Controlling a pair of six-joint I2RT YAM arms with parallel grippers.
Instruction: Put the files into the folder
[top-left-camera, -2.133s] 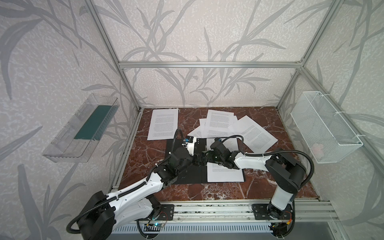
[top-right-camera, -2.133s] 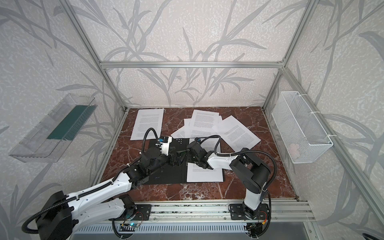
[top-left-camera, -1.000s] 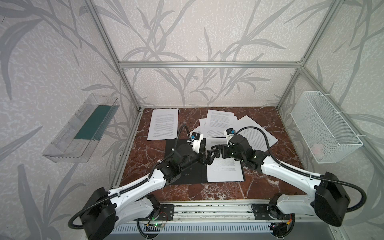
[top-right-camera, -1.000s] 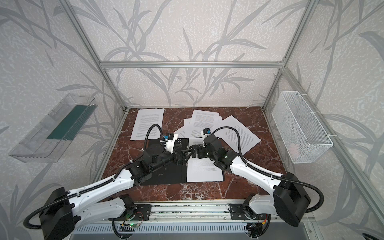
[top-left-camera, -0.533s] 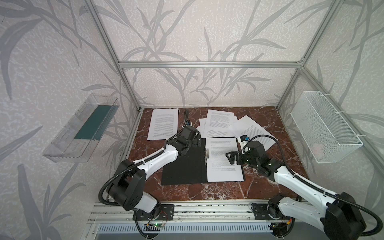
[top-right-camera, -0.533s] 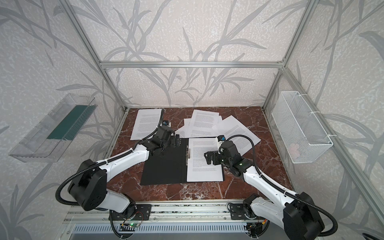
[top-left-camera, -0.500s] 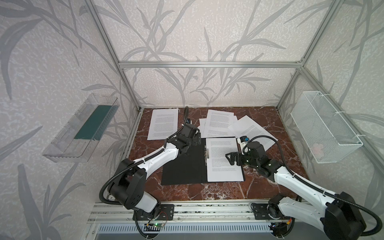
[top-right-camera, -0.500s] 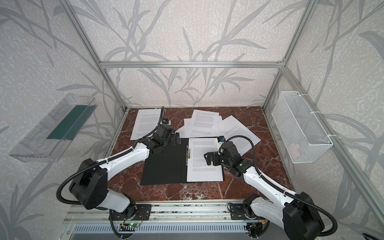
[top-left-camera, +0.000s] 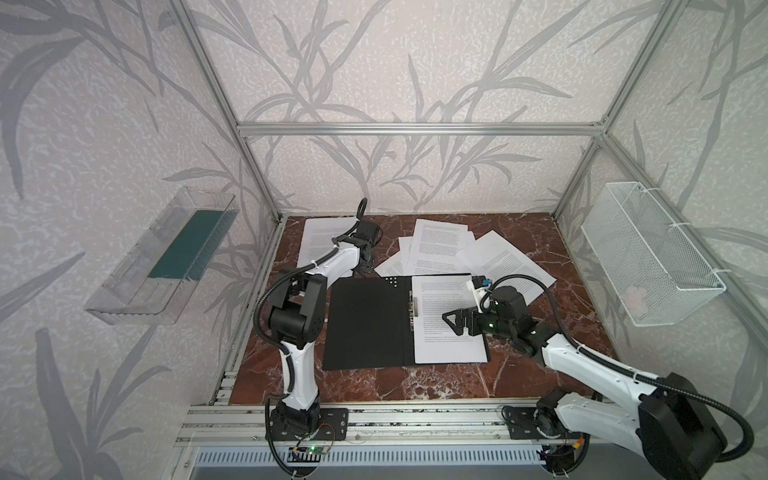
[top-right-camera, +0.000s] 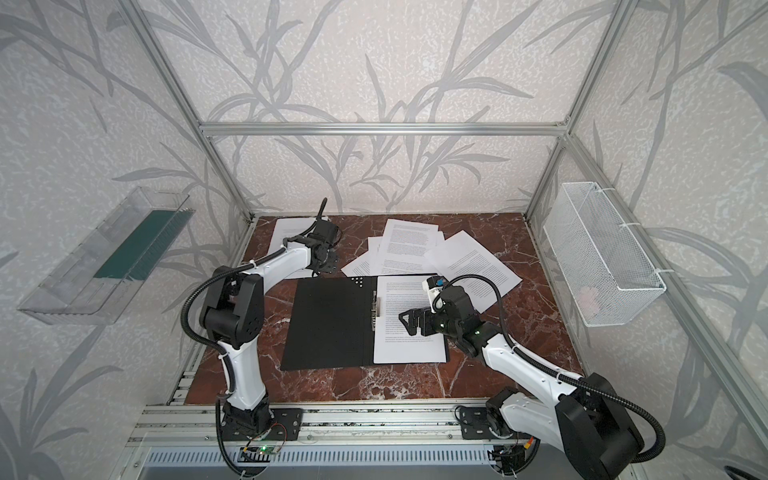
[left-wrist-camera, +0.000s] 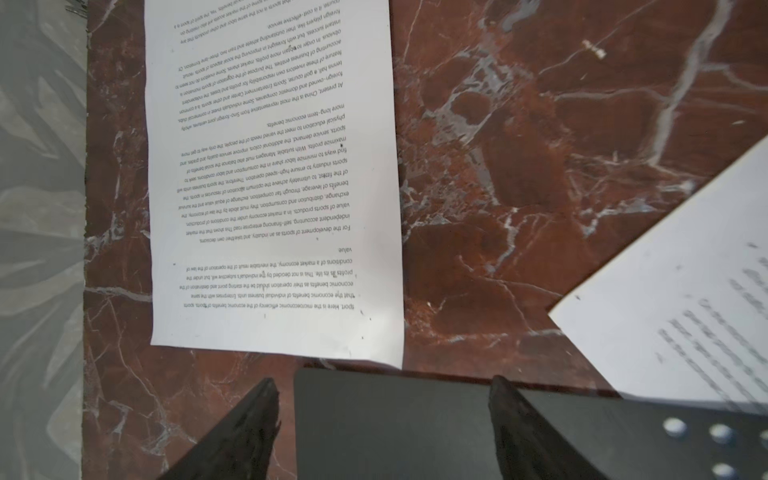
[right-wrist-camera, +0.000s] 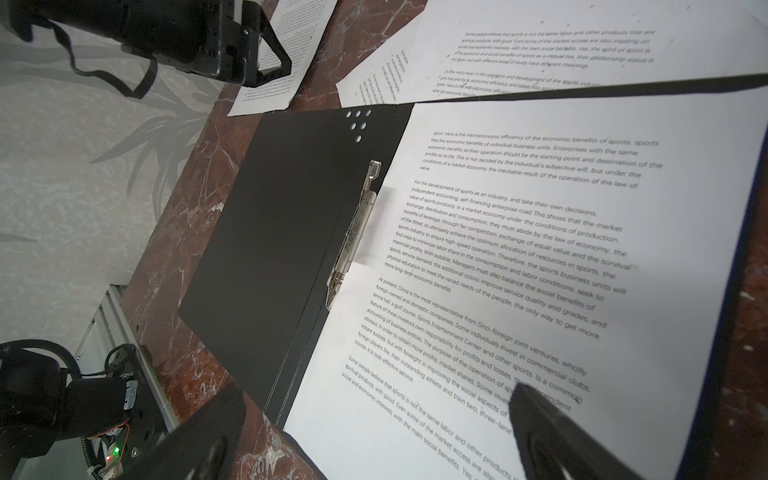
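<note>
The right arm comes off the front rail (top-left-camera: 415, 419) and reaches low and forward toward the middle, forearm sloping down. The right gripper (top-left-camera: 453, 323) hovers over the printed sheet (top-left-camera: 451, 353) on the right leaf of the folder (top-left-camera: 365, 320), jaws wide apart with nothing between them. The folder lies open and flat, black inside up, mid-way across the marble table (top-left-camera: 415, 386). The sheet's inner edge sits beside the metal clip (top-left-camera: 411, 307) on the spine.

A strip of bare marble runs between the folder's near edge and the rail, and more shows on the right. The left arm stands folded at the elbow beside the folder's left edge, then stretches toward the back. The left gripper (left-wrist-camera: 382, 381) points down at the folder's far left corner, fingers apart, one over marble and one over the black cover, gripping nothing. Just beyond, a single sheet (top-left-camera: 322, 245) lies by the table's left edge. A fan of files (top-left-camera: 440, 245) spreads from the folder's far edge toward the back.
</note>
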